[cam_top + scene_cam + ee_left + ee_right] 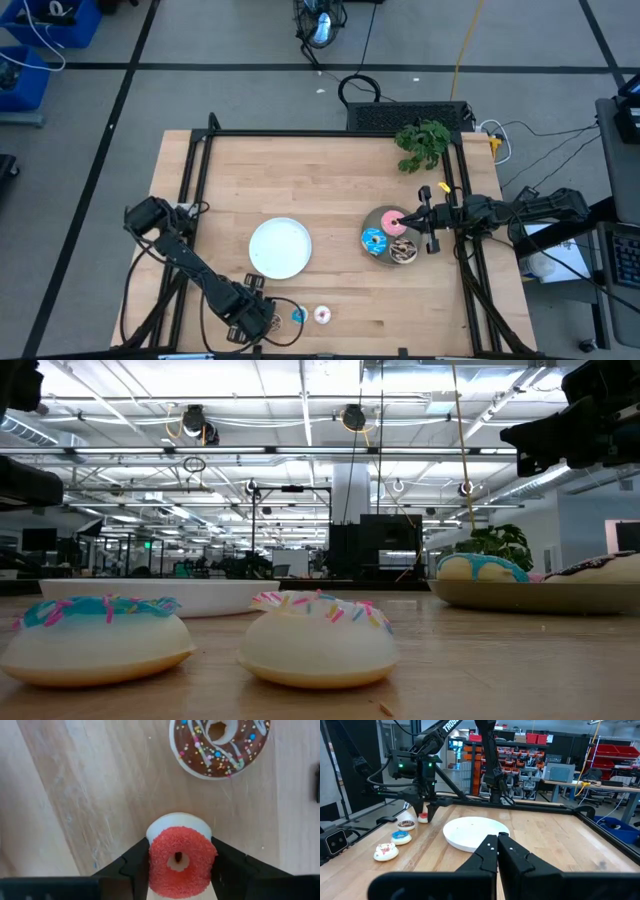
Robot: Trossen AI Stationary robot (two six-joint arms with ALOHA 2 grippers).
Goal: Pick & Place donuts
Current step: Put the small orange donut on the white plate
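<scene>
My left gripper [180,847] stands near the table's near edge [250,318], pointing down, shut on the tiny red donut [182,862]. The tiny brown donut [220,742] lies flat on the table just beside it. The tiny blue donut [298,316] and the white-pink one [322,316] also lie flat on the wood. The pink [397,222], blue sprinkled [375,240] and chocolate sprinkled [404,250] donuts sit on the grey plate [385,213]. My right gripper [498,837] is shut and holds nothing; it hovers over that plate's right side [408,217]. My left gripper pinches the tiny red donut by its two opposite outer sides [152,862], one finger [132,867] on each side. The fingers come from above, pointing down. The donut lies level with its hole facing up. In the right wrist view its pale base [423,819] looks to be on the table.
A white plate [280,248] lies at the table's middle, between the two arms. A green leafy sprig [423,143] lies at the far right corner. A black frame [330,133] runs along the table's edges. Bare wood lies left of and beyond the white plate.
</scene>
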